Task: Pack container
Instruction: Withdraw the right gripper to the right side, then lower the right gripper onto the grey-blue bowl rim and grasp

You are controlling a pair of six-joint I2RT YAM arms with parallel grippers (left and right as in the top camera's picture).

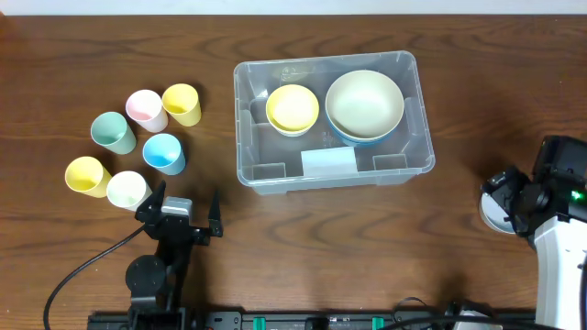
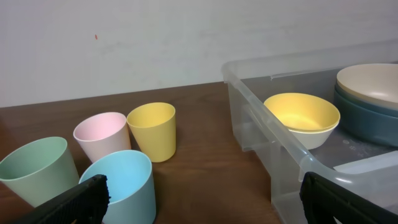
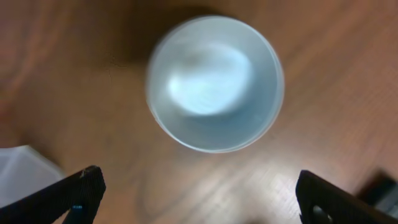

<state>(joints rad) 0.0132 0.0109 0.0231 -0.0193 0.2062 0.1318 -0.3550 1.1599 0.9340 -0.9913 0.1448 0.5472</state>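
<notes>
The clear container (image 1: 249,137) stands at table centre and shows in the left wrist view (image 2: 292,158). It holds a yellow bowl (image 1: 292,107) and a cream bowl (image 1: 364,101) stacked on a blue bowl (image 2: 367,121). My left gripper (image 1: 183,215) is open and empty, between the cups and the container (image 2: 205,202). My right gripper (image 1: 510,203) is open and hovers above a pale bluish-white bowl (image 3: 214,84), which is partly hidden under it in the overhead view (image 1: 492,215).
Several cups stand at the left: green (image 1: 112,131), pink (image 1: 145,109), yellow (image 1: 182,103), blue (image 1: 164,152), another yellow (image 1: 87,175) and white (image 1: 127,190). A white label (image 1: 328,162) lies at the container's front.
</notes>
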